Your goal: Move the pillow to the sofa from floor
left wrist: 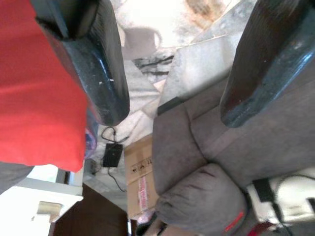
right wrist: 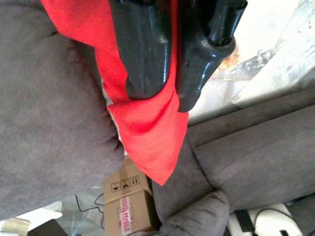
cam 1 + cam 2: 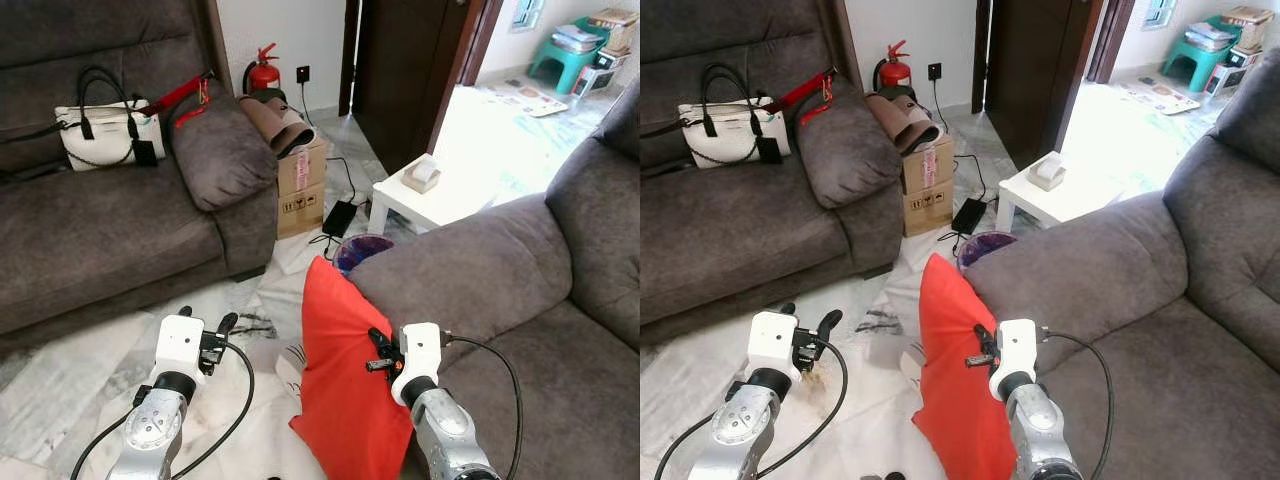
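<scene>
Right now you have two grey sofas in front of you: the far sofa (image 3: 100,220) along the wall on your left, and the near sofa (image 3: 500,290) on your right, its armrest running toward the floor (image 3: 70,360). Between them, the red pillow (image 3: 345,370) hangs from your right gripper, held up in front of the near sofa's armrest and well clear of the seat cushions.

Your right gripper (image 3: 380,352) has its jaws pinched on the pillow's edge; in the right wrist view the two black fingers (image 2: 142,54) sit close together with red fabric squeezed between them. Your left gripper (image 3: 222,332) hovers above the marble floor, near the pillow but apart from it, jaws spread wide and holding nothing; in the left wrist view the fingers (image 1: 93,59) stand well apart.

A cardboard box (image 3: 302,185) sits beside the far sofa's armrest, printed with handling symbols and taped with a strip that reads "FRAGILE" in the right wrist view. On the far sofa's seat rests a white handbag (image 3: 105,130) with black straps. A small white counter (image 3: 425,200) stands by the doorway, carrying a small box. A red fire extinguisher (image 3: 263,70) stands against the wall behind the cardboard box.
</scene>
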